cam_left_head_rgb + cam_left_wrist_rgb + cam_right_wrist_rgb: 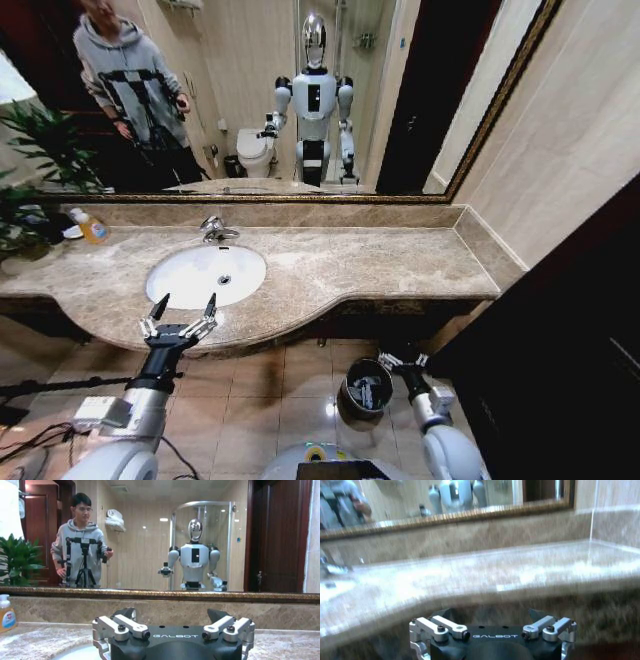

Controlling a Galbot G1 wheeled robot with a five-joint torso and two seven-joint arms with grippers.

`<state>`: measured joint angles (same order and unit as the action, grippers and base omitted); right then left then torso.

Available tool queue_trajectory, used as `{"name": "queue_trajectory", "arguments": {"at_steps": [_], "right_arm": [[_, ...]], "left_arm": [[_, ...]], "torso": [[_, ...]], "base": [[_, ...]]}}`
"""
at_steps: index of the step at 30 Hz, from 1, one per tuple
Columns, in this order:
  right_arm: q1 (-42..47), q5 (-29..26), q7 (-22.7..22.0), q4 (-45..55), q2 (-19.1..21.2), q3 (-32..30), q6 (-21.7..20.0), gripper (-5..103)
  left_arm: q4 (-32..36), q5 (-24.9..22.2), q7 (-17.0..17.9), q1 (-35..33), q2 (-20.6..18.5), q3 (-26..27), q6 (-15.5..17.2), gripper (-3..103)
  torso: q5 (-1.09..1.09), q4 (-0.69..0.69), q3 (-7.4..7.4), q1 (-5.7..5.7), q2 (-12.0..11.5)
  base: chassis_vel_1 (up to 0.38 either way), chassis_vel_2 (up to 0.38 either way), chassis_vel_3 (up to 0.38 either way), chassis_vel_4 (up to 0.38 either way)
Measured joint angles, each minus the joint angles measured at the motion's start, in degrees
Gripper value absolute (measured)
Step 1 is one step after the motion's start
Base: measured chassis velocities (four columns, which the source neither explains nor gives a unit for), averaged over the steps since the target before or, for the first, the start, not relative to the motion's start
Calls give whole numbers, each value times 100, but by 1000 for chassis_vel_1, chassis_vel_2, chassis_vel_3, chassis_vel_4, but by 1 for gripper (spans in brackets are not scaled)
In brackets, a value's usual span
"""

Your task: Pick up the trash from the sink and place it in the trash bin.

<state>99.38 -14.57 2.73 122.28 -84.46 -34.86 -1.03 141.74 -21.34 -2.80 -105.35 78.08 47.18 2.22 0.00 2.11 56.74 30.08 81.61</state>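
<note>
The white oval sink (190,268) is set in the marble counter and holds nothing but its drain. My left gripper (184,308) hovers open over the counter's front edge, just in front of the basin, with nothing between its fingers. In the left wrist view the left gripper (171,612) points at the mirror, and the sink's rim (75,653) shows below it. On the floor under the counter stands the small dark trash bin (349,378). Pale bits of trash (366,392) lie inside it. My right gripper (402,359) is open and empty beside the bin's rim.
A chrome faucet (214,230) stands behind the basin, and an orange soap bottle (92,228) is at the counter's far left beside a plant (30,180). The mirror (300,100) reflects a person with a tripod. A dark door or cabinet (560,330) stands on the right.
</note>
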Motion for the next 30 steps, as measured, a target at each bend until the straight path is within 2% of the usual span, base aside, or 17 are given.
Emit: {"name": "queue_trajectory", "arguments": {"at_steps": [8,13,18,30], "right_arm": [[33,7,15,1039,-77,68,-247,100],[-164,196,17,1623,-142,162,-526,100],[-256,533,23,1740,-152,179,-655,100],[-257,586,29,1714,-151,173,-721,100]], "left_arm": [[0,0,0,0,0,0,0,100],[0,0,0,0,0,0,0,100],[0,0,0,0,0,0,0,100],[0,0,0,0,0,0,0,100]], "torso": [[-1,0,0,0,0],[-1,0,0,0,0],[-1,0,0,0,0],[0,0,0,0,-1]], "base": [[0,0,0,0],[0,0,0,0],[0,0,0,0],[0,0,0,0]]}}
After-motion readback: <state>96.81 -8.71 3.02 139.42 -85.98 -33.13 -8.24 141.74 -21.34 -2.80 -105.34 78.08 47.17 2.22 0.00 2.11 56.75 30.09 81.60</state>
